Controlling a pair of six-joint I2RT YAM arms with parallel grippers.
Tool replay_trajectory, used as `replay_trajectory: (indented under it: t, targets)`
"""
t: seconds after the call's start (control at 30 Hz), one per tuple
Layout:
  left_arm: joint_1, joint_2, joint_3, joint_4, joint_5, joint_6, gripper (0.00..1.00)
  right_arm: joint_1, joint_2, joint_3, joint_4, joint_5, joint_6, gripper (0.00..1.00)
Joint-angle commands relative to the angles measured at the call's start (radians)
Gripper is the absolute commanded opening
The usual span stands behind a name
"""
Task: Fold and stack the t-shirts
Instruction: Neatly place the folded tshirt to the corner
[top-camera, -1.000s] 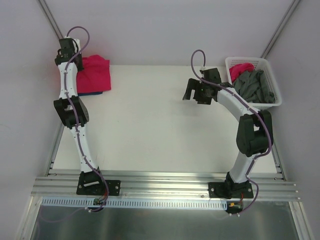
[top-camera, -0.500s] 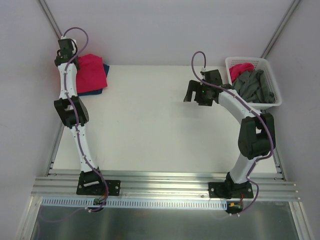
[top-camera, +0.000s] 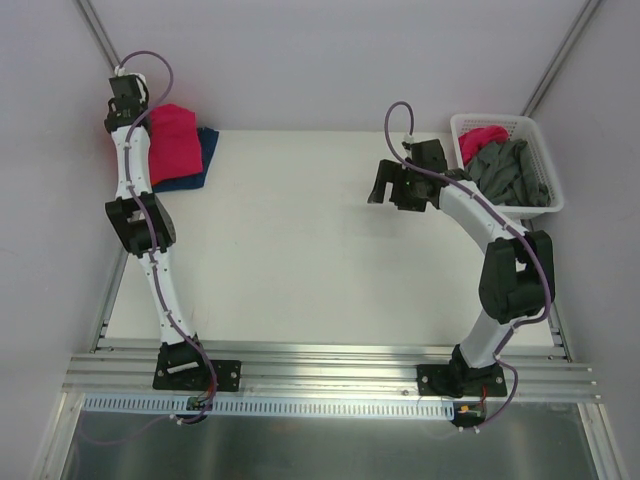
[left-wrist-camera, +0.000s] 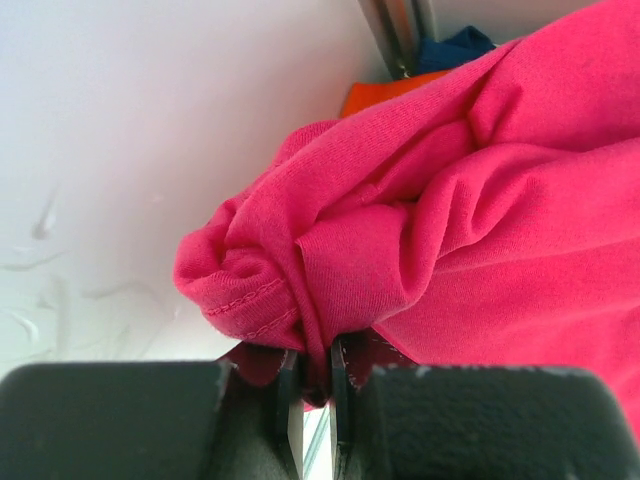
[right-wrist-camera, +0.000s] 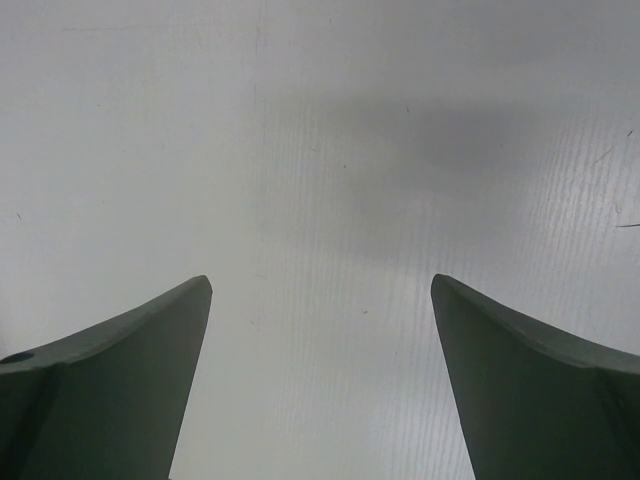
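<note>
Pink t-shirt (top-camera: 172, 142) lies bunched on a dark blue t-shirt (top-camera: 205, 150) at the table's (top-camera: 300, 260) far-left corner, long axis near-to-far, just beside the left gripper (top-camera: 127, 100). The right gripper (top-camera: 381, 186) hangs well apart. Left wrist: jaws pinched tight on a pink fold. Right wrist: fingers spread wide, holding nothing.

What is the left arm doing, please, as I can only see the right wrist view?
Observer: The left gripper is shut on a fold of the magenta-pink t-shirt.
Operator: Where is that shirt, please?
Observer: At the far left corner of the table, over a dark blue t-shirt.
Operator: Is anything waiting to be folded?
Observer: Yes, the white basket at far right holds grey cloth and some pink cloth.
</note>
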Motion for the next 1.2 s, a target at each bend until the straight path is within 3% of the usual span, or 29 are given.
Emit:
replay_trajectory:
  t: [0.0,0.33,0.5,0.7,1.17]
  targets:
    - [0.015,-0.043,0.042,0.060,-0.056,0.030,0.00,0.007,-0.056,-0.009,0.012,0.006,-0.016,0.97]
    - [-0.059,0.015,0.028,0.077,-0.020,0.056,0.01,0.010,-0.048,-0.021,0.017,0.012,-0.021,0.97]
    - [-0.105,0.084,0.044,0.086,-0.035,0.062,0.11,0.011,-0.045,-0.027,0.018,0.015,-0.030,0.97]
    - [-0.119,0.138,0.063,0.083,-0.061,0.050,0.00,0.010,-0.051,-0.052,0.017,0.019,-0.039,0.97]
    - [-0.050,0.120,0.076,0.081,-0.110,0.019,0.00,0.025,-0.017,-0.018,0.024,0.026,-0.039,0.97]
